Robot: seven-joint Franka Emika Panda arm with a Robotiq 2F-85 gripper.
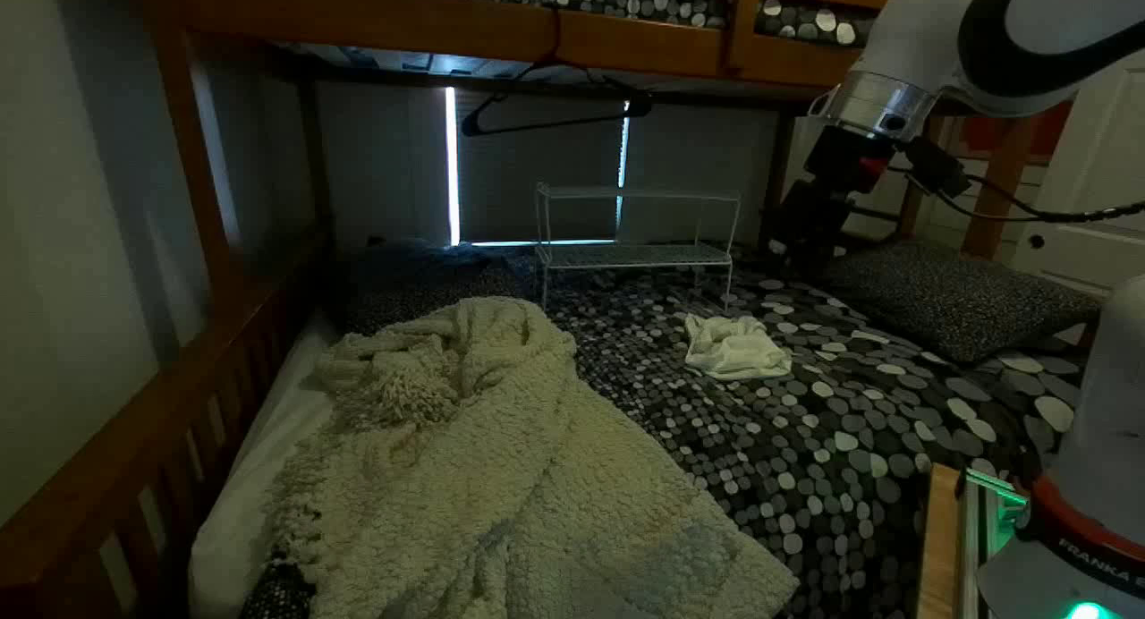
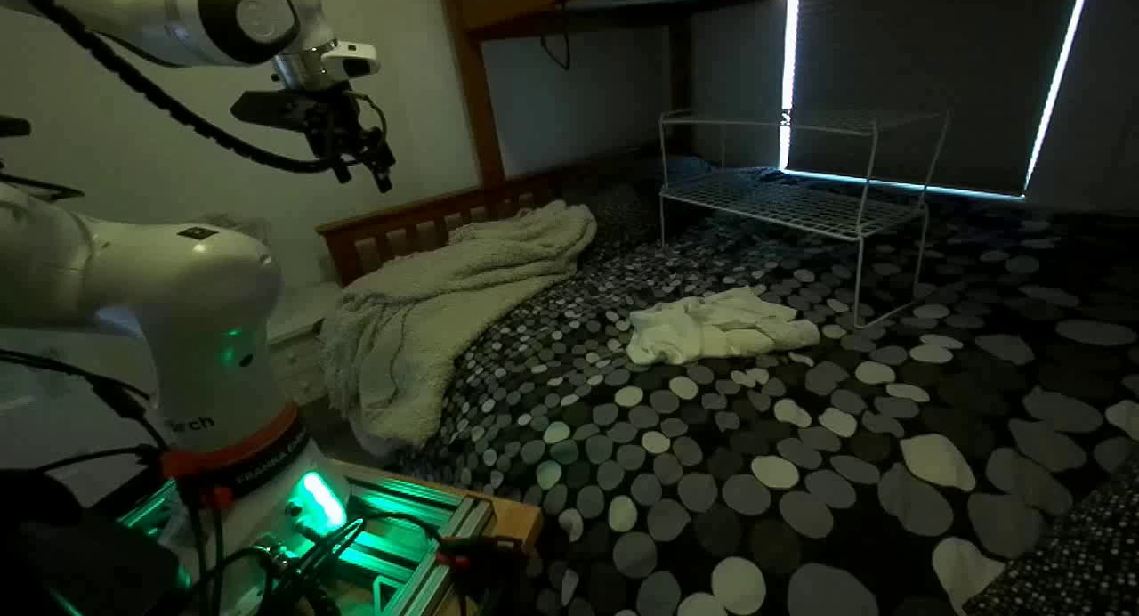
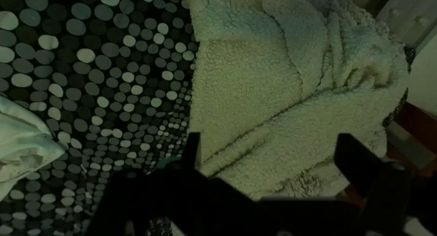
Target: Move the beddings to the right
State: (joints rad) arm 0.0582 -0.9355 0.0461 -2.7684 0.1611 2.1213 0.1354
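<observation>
A cream fleece blanket (image 1: 537, 485) lies rumpled along one side of the bed, near the wooden rail. It also shows in an exterior view (image 2: 445, 287) and fills much of the wrist view (image 3: 245, 79). Under it is a black bed cover with grey and white dots (image 1: 859, 422), also in the wrist view (image 3: 82, 72). My gripper (image 2: 363, 180) hangs in the air above the bed, apart from the blanket. In the wrist view its two fingers (image 3: 269, 137) are wide apart with nothing between them, and the blanket lies below.
A crumpled white cloth (image 1: 738, 351) lies mid-bed, beside a white wire rack (image 2: 792, 208). A dark pillow (image 1: 957, 297) lies on the bed. A wooden rail (image 1: 134, 458) edges the bed. The upper bunk beam (image 1: 429, 20) with a black hanger (image 1: 555, 129) is overhead.
</observation>
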